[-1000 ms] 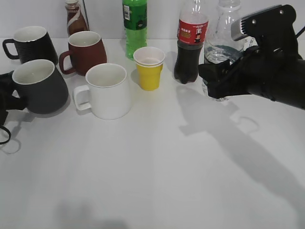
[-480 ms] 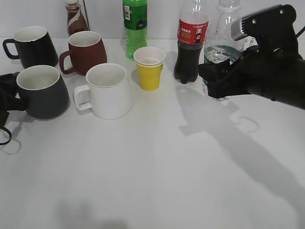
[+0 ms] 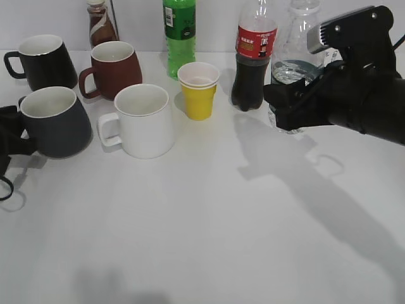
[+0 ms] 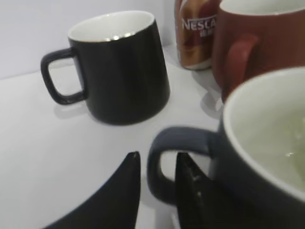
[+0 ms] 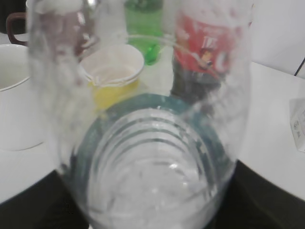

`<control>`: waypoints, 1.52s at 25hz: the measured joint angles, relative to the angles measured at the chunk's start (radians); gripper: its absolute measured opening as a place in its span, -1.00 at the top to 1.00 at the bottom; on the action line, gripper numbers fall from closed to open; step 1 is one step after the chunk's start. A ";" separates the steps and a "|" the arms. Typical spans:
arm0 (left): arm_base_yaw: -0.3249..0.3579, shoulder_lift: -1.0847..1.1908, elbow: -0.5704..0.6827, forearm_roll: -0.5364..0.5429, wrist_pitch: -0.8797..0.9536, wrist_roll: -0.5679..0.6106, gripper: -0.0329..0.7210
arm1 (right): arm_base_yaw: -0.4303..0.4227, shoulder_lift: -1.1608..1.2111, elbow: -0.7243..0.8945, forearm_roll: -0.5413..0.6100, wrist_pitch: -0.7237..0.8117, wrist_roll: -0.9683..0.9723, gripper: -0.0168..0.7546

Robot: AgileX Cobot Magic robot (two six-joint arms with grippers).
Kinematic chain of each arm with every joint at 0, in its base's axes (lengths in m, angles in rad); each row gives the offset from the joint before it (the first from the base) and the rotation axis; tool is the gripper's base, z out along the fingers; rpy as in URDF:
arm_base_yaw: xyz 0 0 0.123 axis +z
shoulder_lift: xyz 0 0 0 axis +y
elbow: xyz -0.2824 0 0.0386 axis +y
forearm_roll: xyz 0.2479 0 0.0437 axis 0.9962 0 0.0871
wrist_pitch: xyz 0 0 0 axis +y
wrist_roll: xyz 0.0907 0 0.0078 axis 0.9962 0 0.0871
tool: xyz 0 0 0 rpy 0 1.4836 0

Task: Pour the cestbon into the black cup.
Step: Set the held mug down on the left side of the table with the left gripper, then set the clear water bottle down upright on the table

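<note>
Jaws of both grippers are part open: left gripper [image 4: 155,188] around the black cup's [image 3: 56,121] handle, right gripper [image 3: 286,109] clamping the uncapped bottle [image 5: 147,143]; tilting early would spill onto the surface [image 3: 209,215].

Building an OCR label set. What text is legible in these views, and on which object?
"NESCA", cut off at the frame edge: brown coffee bottle, left wrist view.
Red label of the cola bottle: white characters, too small to read.
Green bottle: dark label patch, print unreadable.
Clear water bottle in the right gripper: label blurred, nothing readable.
Mugs and yellow cup: no visible text.
</note>
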 joint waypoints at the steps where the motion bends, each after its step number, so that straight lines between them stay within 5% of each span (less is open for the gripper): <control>1: 0.000 0.000 0.010 0.000 -0.003 0.000 0.37 | 0.000 0.000 0.000 0.000 -0.001 0.000 -0.23; 11: 0.000 -0.069 0.138 -0.026 -0.067 -0.001 0.35 | -0.002 0.004 0.002 0.028 -0.028 0.000 -0.23; 20: 0.000 -0.212 0.203 -0.039 -0.063 -0.001 0.34 | -0.043 0.221 0.134 0.153 -0.417 -0.007 -0.23; 26: 0.000 -0.312 0.206 -0.033 -0.015 -0.001 0.33 | -0.043 0.330 0.138 0.095 -0.478 0.054 -0.23; 31: 0.000 -0.384 0.206 -0.003 0.007 -0.001 0.32 | -0.043 0.329 0.138 0.069 -0.522 0.049 -0.69; 38: 0.000 -0.588 0.206 0.003 0.220 -0.074 0.31 | -0.043 0.157 0.139 0.049 -0.470 -0.001 -0.78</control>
